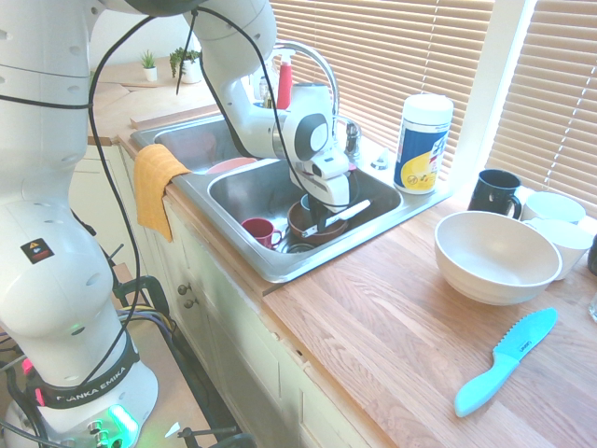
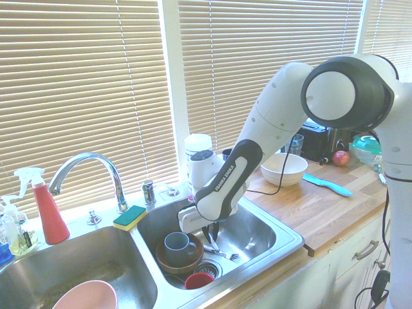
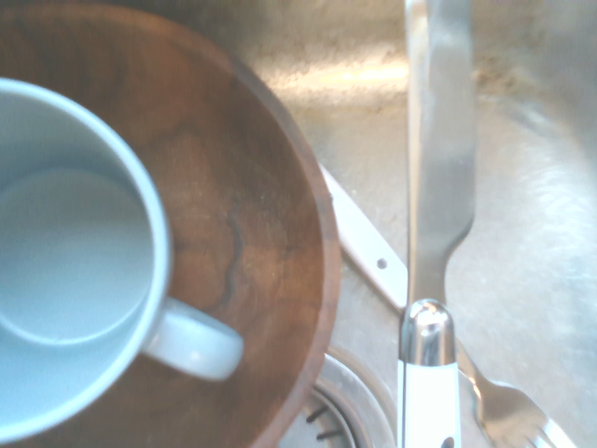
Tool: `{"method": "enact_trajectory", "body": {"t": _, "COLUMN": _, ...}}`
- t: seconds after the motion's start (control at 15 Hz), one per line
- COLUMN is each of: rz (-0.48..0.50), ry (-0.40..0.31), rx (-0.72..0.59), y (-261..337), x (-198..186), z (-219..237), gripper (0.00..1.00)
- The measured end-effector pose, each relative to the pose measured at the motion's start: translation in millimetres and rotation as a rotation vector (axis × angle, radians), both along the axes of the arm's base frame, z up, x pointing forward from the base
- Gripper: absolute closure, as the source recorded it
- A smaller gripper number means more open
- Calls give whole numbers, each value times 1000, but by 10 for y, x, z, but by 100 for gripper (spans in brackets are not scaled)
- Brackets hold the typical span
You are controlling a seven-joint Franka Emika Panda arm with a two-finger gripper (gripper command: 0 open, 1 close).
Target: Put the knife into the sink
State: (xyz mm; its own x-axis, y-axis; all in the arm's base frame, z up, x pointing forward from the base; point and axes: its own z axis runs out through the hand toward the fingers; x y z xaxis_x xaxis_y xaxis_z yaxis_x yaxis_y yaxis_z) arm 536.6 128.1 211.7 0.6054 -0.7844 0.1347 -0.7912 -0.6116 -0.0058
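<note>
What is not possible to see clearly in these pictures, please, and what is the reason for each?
- Tip of the knife: cut off by the wrist view's top edge.
- End of its handle, same view: cut off by the bottom edge.
- Far end of the fork's white handle, wrist view: hidden by the brown bowl.
- Lower part of the pink bowl, second exterior view: cut off by the bottom edge.

Both outside views look down on the sink (image 2: 257, 237) from different angles, the second facing the blinds (image 2: 84, 84); the wrist view peers closely into the basin.
</note>
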Motion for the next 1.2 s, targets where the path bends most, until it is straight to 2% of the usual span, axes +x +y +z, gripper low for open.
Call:
{"method": "enact_trajectory", "body": {"t": 0.47, "rz": 2, "ry": 14, "rx": -16, "y": 77, "x": 217, "z": -387, "gripper": 100}}
{"method": "enact_trajectory", "body": {"t": 1.2, "rz": -4, "ry": 38, "rx": -22, "y": 70, "x": 180, "z": -610, "gripper": 100}}
